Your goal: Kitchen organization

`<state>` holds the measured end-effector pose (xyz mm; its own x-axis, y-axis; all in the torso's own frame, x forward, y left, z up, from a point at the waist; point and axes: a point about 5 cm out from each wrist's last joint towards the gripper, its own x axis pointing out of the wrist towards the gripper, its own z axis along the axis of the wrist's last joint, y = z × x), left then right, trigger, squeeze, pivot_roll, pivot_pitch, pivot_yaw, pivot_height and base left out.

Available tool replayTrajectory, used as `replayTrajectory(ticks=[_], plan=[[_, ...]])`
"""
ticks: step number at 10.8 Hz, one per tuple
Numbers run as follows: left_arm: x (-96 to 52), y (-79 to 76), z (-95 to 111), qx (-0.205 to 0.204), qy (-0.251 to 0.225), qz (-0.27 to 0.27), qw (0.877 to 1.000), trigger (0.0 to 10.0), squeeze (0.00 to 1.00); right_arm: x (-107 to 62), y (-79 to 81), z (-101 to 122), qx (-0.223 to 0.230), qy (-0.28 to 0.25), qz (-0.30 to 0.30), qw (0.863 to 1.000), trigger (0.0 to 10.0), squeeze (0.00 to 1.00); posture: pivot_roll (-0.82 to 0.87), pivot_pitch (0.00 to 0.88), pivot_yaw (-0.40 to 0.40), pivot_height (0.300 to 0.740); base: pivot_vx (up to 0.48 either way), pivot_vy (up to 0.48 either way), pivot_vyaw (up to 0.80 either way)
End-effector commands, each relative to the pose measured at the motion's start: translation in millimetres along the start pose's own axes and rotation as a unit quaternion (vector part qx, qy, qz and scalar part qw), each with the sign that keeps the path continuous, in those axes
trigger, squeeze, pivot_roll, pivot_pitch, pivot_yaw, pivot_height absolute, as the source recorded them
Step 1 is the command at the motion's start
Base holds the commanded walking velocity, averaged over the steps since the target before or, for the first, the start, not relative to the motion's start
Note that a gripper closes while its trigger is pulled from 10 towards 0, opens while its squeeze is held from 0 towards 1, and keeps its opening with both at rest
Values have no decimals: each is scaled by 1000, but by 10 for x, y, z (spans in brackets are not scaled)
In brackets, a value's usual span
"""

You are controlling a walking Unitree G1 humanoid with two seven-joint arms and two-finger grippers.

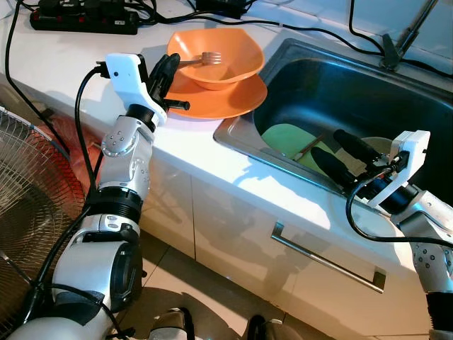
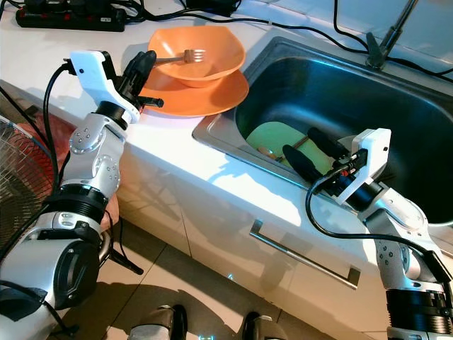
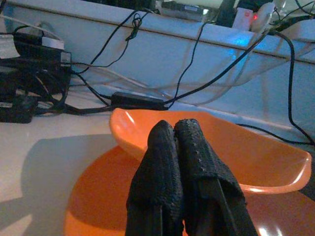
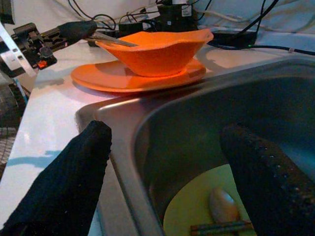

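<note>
Left gripper (image 1: 168, 71): fingers (image 3: 170, 162) pressed together, apparently pinching the fork (image 1: 202, 58) handle at the near rim of the orange bowl (image 1: 216, 57); handle itself hidden behind the pads in the left wrist view, so the grip is a judgement from the eye views and the right wrist view. Tines resting inside the bowl, handle running out over the rim toward the gripper.

Fork: thin metal, stiff, light, likely slick. Hold near the handle end gives leverage against the pinch, so may swivel if lifted fast. A grab closer to mid-handle would be steadier.

Bowl: orange, wavy-edged, shallow, looks like light plastic; sits on a matching orange plate (image 1: 233, 99) on the white counter (image 1: 71, 78), just beside the sink (image 1: 340, 92). Light enough to skid or tip if the fork drags on the rim. Best taken at the rim, one finger in, one out.

Right gripper (image 1: 343, 157): fingers spread wide, hovering over the sink's front edge, nothing between them. Below it on the sink floor: pale green plate (image 1: 287, 138) with chopsticks (image 4: 221, 227) and what looks like a spoon (image 4: 222, 204) on it. Plate lies flat, little edge to grab; utensils loose, would slide if it tilts.

Cables and a power strip (image 1: 81, 20) at the back of the counter; fan grille (image 1: 28, 205) on the robot's left.
</note>
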<state>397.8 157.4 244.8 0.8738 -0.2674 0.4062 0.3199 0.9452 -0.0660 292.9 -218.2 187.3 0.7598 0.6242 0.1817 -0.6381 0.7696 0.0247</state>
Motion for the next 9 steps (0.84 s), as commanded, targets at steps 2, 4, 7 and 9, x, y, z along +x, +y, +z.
replayTrajectory(ticks=[2,4,7,9], plan=[[123,-253,267,4,-57,-54,997,10000,0,3,-12,8,-4,2,-1,1000,10000,0,13,172,-69,740,0,0,0],[167,-430,475,9,-97,-89,991,10000,0,14,-10,7,-4,0,-1,1000,10000,0,18,171,-69,740,0,0,0],[174,-850,580,-15,-110,-171,979,10000,0,26,-14,12,-5,-4,-4,1000,10000,0,21,167,-61,740,0,0,0],[154,-1025,429,-39,-84,-201,975,10000,0,11,-20,25,-8,-6,-5,1000,10000,0,13,162,-52,740,0,0,0]])
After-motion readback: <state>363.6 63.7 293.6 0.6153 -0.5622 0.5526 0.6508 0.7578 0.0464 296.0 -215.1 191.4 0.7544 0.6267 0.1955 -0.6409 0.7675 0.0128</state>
